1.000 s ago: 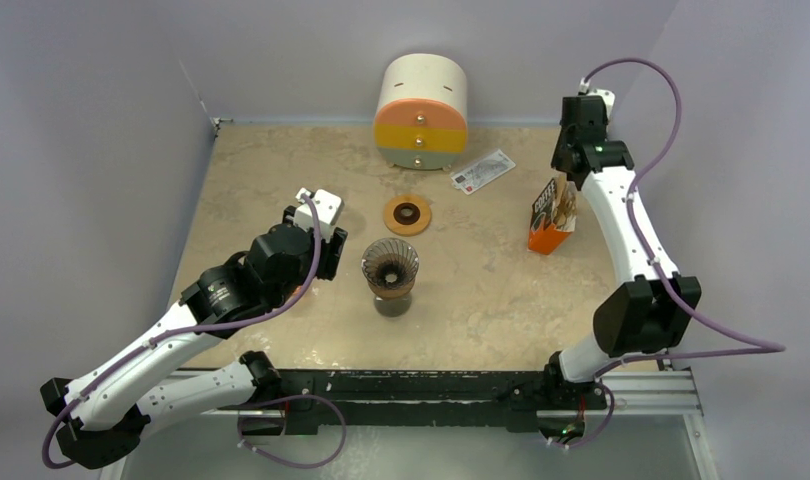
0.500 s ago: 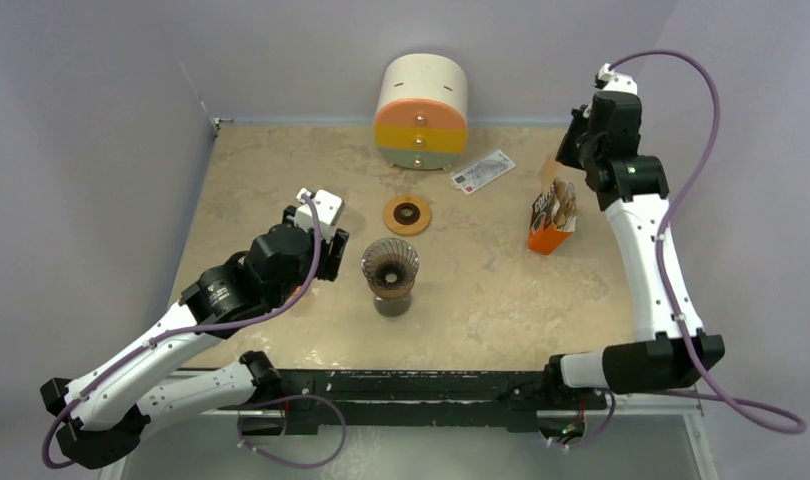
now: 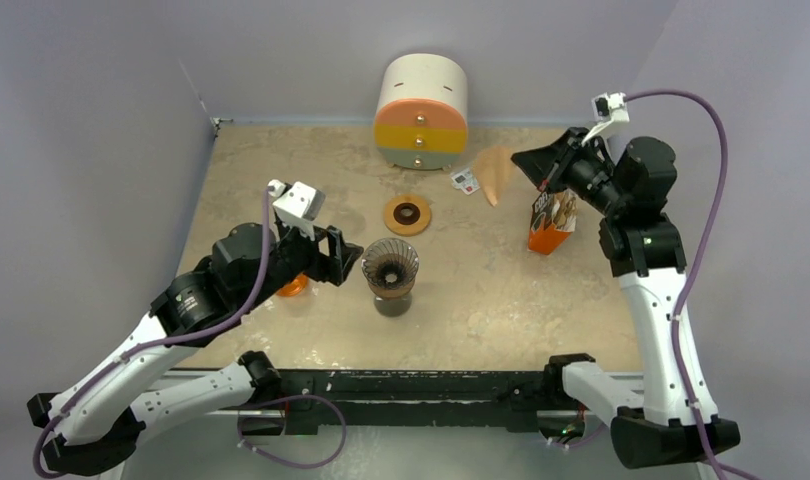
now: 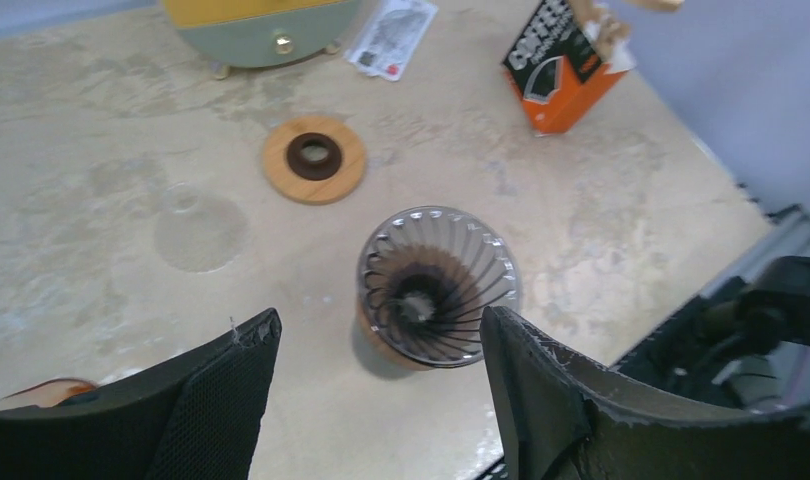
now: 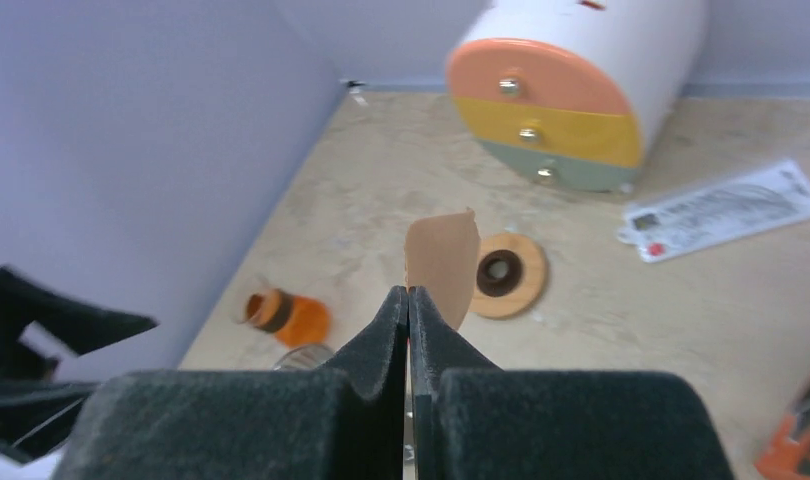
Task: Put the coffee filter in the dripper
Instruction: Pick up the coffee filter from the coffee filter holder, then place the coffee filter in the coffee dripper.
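My right end effector (image 3: 526, 160), pinched shut on the filter (image 3: 494, 172), has just pulled it clear of the box (image 3: 551, 222) and holds it aloft at upper right, while the left end effector (image 3: 346, 255) has spread wide, empty, beside the dripper (image 3: 389, 268) at centre, so carrying it over comes next.

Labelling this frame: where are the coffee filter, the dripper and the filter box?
coffee filter (image 3: 495, 172), top view, middle of the paper.
dripper (image 3: 390, 266), top view, ribbed glass cone.
filter box (image 3: 547, 234), top view, orange front.
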Motion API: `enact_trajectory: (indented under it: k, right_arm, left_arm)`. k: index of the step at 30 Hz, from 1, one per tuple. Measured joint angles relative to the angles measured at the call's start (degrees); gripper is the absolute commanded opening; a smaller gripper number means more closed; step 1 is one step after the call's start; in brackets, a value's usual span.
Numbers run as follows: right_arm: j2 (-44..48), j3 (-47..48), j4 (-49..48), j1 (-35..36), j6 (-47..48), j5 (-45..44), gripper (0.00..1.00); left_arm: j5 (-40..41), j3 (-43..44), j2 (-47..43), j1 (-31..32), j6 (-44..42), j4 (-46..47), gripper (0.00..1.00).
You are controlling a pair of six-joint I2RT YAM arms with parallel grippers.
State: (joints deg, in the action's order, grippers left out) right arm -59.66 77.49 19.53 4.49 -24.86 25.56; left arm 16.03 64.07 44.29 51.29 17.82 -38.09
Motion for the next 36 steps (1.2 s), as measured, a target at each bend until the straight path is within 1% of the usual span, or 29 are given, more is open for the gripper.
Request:
enact_trajectory:
  k: [2, 6, 9, 14, 19, 21, 27, 36]
  right_arm:
    - [2.0, -2.8, -4.8, 0.0, -2.7, 4.7, 0.00]
    - [5.1, -8.2, -14.4, 0.0, -9.0, 12.7, 0.00]
    - [6.6, -11.7, -22.5, 0.3, -14.7, 17.3, 0.00]
    - [8.3, -15.4, -35.8, 1.6, -25.7, 21.7, 0.00]
    - [9.8, -16.3, -46.9, 4.5, -34.2, 22.3, 0.00]
    - [10.0, -16.3, -51.4, 7.1, -36.9, 22.0, 0.00]
    - [9.2, -16.3, -58.4, 14.3, -40.6, 21.4, 0.00]
    - [4.5, -16.3, -68.0, 20.6, -45.6, 19.1, 0.00]
  left_arm:
    - [-2.8, 0.0, -0.4, 0.0, 1.8, 1.2, 0.74]
    - [-9.1, -0.5, -0.9, 0.0, 6.0, 5.7, 0.80]
    - [-13.8, -2.5, -1.4, 0.0, 9.3, 10.6, 0.83]
    - [-21.0, -7.0, -1.8, 0.0, 14.7, 19.4, 0.84]
    - [-26.6, -10.0, -1.2, 0.0, 19.3, 28.2, 0.84]
    - [-29.2, -10.8, -0.7, 0.0, 21.0, 33.0, 0.84]
    - [-34.0, -12.3, 0.4, 0.0, 24.9, 45.5, 0.86]
    - [-39.6, -13.7, 5.2, 0.0, 31.2, 62.7, 0.86]
